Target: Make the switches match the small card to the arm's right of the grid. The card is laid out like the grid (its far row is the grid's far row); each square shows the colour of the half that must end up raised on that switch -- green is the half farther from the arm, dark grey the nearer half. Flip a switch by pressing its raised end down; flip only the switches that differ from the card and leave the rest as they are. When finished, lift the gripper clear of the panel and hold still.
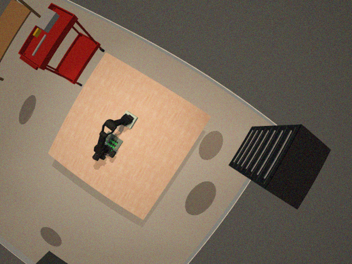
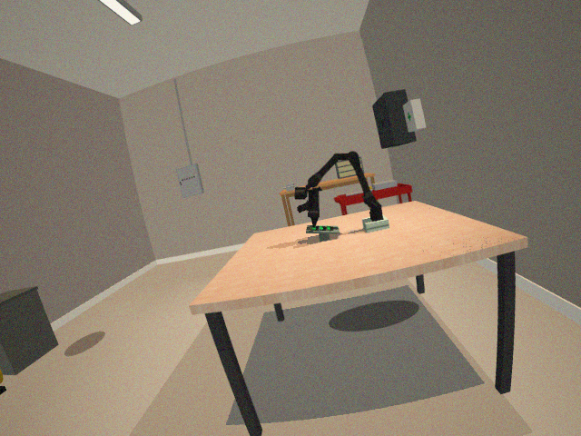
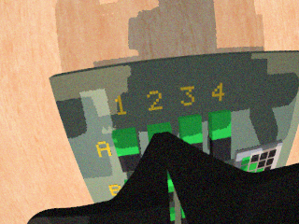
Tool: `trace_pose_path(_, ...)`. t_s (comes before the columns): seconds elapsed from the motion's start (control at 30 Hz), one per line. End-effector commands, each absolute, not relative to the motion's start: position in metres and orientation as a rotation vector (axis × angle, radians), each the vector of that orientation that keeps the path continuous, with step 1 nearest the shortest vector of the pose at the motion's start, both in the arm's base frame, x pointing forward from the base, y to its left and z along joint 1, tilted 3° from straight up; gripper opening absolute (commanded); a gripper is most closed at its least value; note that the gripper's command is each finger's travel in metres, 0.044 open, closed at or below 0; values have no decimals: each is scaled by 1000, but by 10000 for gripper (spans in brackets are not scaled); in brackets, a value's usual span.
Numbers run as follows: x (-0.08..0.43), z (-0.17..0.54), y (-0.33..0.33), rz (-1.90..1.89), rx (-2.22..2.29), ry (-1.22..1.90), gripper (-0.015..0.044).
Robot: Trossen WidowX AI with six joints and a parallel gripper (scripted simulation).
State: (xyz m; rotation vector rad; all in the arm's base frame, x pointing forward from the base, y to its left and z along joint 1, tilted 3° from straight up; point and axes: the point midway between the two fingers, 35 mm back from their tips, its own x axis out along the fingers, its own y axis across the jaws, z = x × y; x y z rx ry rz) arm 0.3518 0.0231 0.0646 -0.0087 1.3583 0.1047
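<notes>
The switch panel (image 1: 119, 141) (image 2: 335, 231) (image 3: 75, 87) lies on the table. In the wrist view, switches A1 (image 3: 126, 142), A3 (image 3: 191, 128) and A4 (image 3: 220, 126) show green far halves with bright edges and dark near halves. The closed black fingertips (image 2: 314, 225) (image 3: 163, 135) are at switch A2 (image 3: 159, 127), covering all but its green far part; contact cannot be told. The lower rows are mostly hidden behind the fingers. The small card (image 3: 263, 158) is right of the grid, its near part hidden; its far row shows green at the left, then dark squares.
The arm base (image 1: 128, 118) (image 2: 376, 220) stands on a pale block on the wooden table (image 1: 159, 113) (image 2: 375, 253). The arm arches over the panel and its shadow falls across it. A red cart (image 1: 76, 56) (image 2: 375, 193) and a black cabinet (image 1: 298, 164) stand beyond the table.
</notes>
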Motion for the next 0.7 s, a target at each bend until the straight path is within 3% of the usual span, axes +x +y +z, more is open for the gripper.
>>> trace_pose_path(0.0, 352, 64, 24, 107, -8, 1356, 0)
trace_pose_path(0.67, 353, 61, 24, 107, -8, 1356, 0)
